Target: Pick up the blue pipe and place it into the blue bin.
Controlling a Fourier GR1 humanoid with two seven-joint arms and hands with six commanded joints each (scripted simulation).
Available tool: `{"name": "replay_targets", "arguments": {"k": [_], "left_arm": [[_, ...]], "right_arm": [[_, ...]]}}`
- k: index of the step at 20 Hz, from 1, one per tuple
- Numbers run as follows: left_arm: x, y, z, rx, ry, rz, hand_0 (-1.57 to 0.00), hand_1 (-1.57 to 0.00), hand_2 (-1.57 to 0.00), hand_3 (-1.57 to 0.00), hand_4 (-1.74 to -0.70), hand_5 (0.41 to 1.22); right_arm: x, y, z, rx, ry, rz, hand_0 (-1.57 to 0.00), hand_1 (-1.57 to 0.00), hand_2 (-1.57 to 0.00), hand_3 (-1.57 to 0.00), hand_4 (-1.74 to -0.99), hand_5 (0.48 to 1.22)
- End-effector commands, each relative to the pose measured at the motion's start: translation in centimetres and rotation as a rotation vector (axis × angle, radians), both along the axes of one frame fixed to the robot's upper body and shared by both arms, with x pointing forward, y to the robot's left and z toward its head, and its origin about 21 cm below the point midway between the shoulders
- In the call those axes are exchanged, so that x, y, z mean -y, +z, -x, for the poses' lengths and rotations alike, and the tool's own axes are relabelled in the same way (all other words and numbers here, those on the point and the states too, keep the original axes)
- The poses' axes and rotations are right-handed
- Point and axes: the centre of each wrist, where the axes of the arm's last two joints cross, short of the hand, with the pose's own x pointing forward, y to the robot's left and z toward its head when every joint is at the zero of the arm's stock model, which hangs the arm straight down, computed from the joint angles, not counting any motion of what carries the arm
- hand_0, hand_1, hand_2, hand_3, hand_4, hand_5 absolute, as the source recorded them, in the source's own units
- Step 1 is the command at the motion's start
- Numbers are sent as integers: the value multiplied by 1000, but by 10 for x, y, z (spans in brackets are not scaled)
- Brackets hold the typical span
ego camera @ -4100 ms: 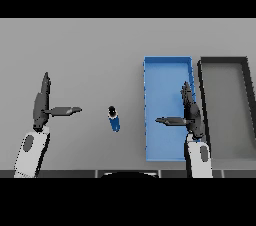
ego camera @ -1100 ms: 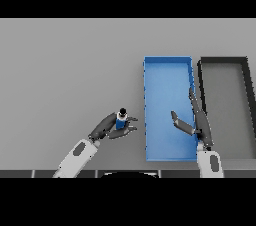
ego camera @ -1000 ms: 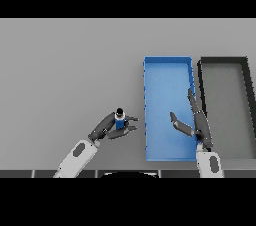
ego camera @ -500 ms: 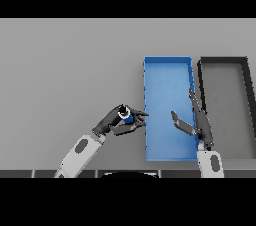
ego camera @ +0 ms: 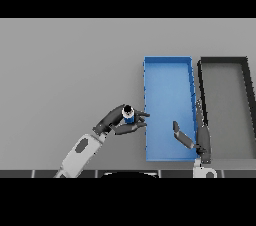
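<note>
Here the dark left hand [ego camera: 114, 122] curls around the short blue pipe [ego camera: 128, 115], just beside the rectangular blue bin [ego camera: 168, 65]; the right hand [ego camera: 192, 137] hangs slack-fingered over it.

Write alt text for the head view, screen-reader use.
The left hand holds the blue pipe in curled fingers, just left of the blue bin, on a grey table. The right hand hovers over the bin's lower right part, fingers straight. A dark bin sits to the right of the blue one.
</note>
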Motion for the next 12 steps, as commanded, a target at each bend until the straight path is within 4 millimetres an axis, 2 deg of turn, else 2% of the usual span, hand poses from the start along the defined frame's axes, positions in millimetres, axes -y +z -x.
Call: {"name": "replay_targets", "arguments": {"k": [1, 4, 7, 10, 12], "left_arm": [[-1, 2, 2, 2, -1, 1, -1570, -1570, -1570, -1570, -1466, 1220], [-1, -2, 1, -4, -10, -6, -1570, -1570, -1571, -1571, -1467, 1220], [0, 1, 1, 9, -18, 0, -1571, -1571, -1571, -1571, -1467, 1221], [0, 1, -2, 0, -20, -3, -1571, -1571, -1571, -1571, -1467, 1221], [1, 3, 2, 4, -30, 4, -1571, -1571, -1571, -1571, -1467, 1221]], "right_arm": [[-3, 1, 15, -2, -57, 10, 1, 1, 1, 1, -1188, 643], [-11, 14, 26, 19, -113, 12, 1, 1, -20, 1, -1187, 642], [-10, 38, 26, 80, 68, -175, 1, -22, -89, -1, -1202, 624], [-7, 55, 16, -78, 229, -204, 1, -23, -118, -1, -1224, 600], [-12, 75, 5, -83, 353, -197, 1, -14, -111, 0, -1237, 577]]}}
